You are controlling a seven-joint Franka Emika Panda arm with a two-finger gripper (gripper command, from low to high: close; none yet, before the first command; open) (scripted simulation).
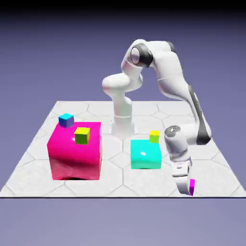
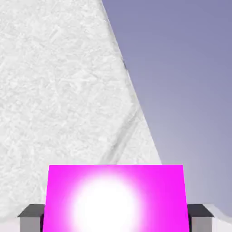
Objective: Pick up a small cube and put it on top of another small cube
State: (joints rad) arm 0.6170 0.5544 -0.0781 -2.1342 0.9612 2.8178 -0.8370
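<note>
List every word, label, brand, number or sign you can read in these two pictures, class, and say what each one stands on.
No text can be read on anything here.
Robot arm: a small dark mark on its white hand end, too small to read.

A plain blue-violet backdrop (image 1: 53, 48) surrounds the table (image 1: 108, 185), darkening to black along the exterior view's top. Pale, marbled panels with thin grey seams cover the tabletop. In the hand view, blue-violet shows beyond the table's slanting edge.
</note>
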